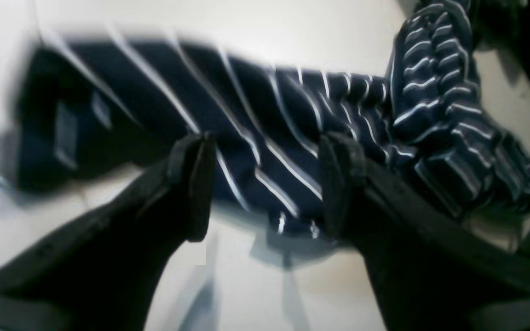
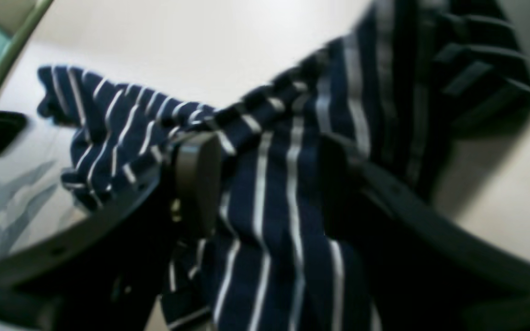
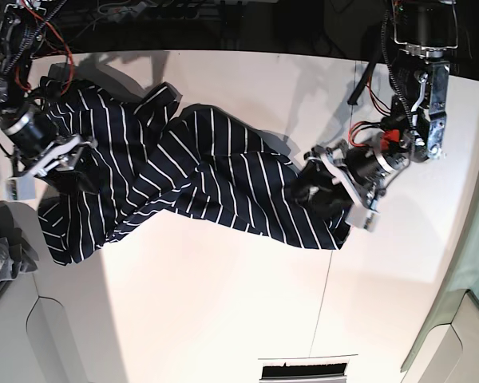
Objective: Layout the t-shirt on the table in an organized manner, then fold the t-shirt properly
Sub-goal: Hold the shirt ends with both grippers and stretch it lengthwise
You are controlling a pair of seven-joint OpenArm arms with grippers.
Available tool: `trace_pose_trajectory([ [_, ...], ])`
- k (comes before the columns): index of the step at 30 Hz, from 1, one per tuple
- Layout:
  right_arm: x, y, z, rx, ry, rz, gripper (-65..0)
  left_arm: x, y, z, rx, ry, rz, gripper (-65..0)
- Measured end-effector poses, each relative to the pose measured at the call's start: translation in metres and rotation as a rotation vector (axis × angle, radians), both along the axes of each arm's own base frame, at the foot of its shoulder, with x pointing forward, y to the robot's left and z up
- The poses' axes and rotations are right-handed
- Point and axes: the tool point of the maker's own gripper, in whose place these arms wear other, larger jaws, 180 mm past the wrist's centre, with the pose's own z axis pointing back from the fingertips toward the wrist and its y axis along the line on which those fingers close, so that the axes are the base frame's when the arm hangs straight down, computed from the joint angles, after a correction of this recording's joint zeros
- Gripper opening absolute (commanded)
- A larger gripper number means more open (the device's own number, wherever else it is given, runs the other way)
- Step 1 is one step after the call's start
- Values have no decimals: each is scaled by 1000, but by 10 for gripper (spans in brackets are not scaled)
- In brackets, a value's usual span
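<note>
The navy white-striped t-shirt [image 3: 199,167] lies rumpled in a diagonal band across the white table [image 3: 223,303], from back left to mid right. My left gripper [image 3: 339,195] is over the shirt's right end. In the left wrist view its jaws [image 1: 267,184] stand wide apart, with the shirt [image 1: 256,138] lying beyond and between them. My right gripper [image 3: 52,169] is at the shirt's left end. Its fingers [image 2: 196,179] are spread, and striped fabric [image 2: 274,193] runs loosely through the gap.
A small grey cloth [image 3: 0,247] lies at the table's left edge. A thin dark seam [image 3: 327,295] runs toward the front, ending at a dark slot [image 3: 303,371]. Cables and arm mounts crowd the back corners.
</note>
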Motion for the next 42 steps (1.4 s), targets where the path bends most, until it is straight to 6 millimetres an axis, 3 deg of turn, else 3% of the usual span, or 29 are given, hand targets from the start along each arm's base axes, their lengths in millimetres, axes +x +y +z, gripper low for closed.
trace_pose_trajectory([
  [1, 0, 6, -4, -18, 10, 17, -333, -2, 1, -10, 0, 18, 12, -269],
  [5, -4, 28, -17, -80, 50, 93, -527, -8, 8, -32, -17, 66, 52, -270],
  [12, -6, 39, -21, -88, 58, 130, -531, 10, 15, -44, 43, 83, 119, -270],
  [19, -6, 39, -21, -88, 58, 130, -531, 16, -9, -48, 21, 90, 116, -278],
  [20, -6, 39, -21, -88, 58, 130, -531, 16, -10, -48, 21, 91, 113, -318],
  [23, -7, 38, -22, -99, 61, 130, -531, 6, -14, -53, 48, 132, 48, -636],
  [24, -7, 37, -24, -115, 65, 131, -531, 0, -18, -53, 58, 140, 4, -650],
  [27, -8, 32, -27, -157, 72, 132, -532, -8, -17, -41, 107, 167, -78, -650],
  [32, -7, 22, -28, -207, 73, 133, -532, 13, 11, 38, 211, -38, -120, -650],
  [35, -8, 19, -28, -221, 74, 135, -532, 15, 31, 67, 320, -96, -138, -650],
  [42, -6, 6, -25, -257, 63, 133, -531, 7, 82, 62, 467, 5, -82, -650],
])
